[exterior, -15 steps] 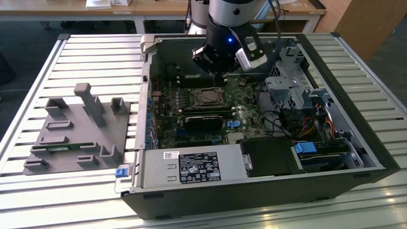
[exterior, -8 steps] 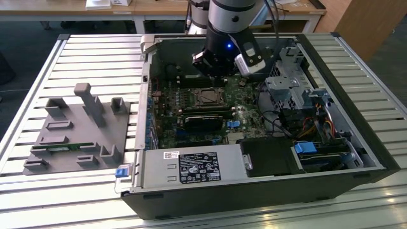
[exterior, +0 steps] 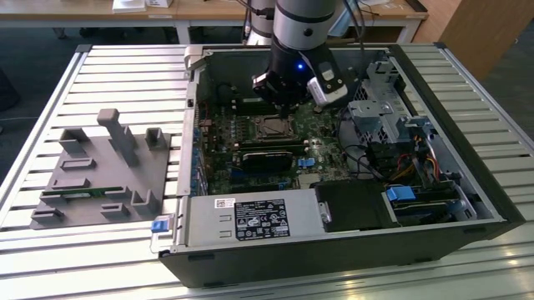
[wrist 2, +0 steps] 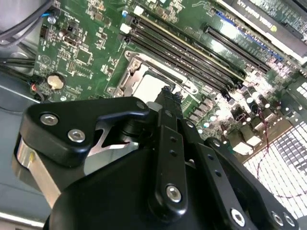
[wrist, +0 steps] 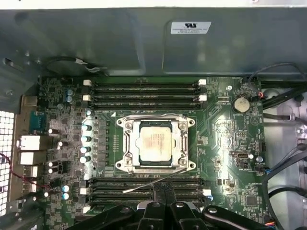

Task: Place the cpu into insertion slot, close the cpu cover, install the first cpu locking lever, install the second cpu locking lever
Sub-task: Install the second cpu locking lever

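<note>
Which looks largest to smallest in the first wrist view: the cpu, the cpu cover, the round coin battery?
1. The cpu cover, the frame around the chip.
2. The cpu, inside the cover's window.
3. The coin battery, clearly the smallest.

Slatted metal workbench, pale grey, w/ bright glare on the slats nearest the camera. Behind it a light wood desk on white legs, white papers on top. Dark floor btwn desk & bench. Wood panel beside the desk, at the exterior view's right.
</note>
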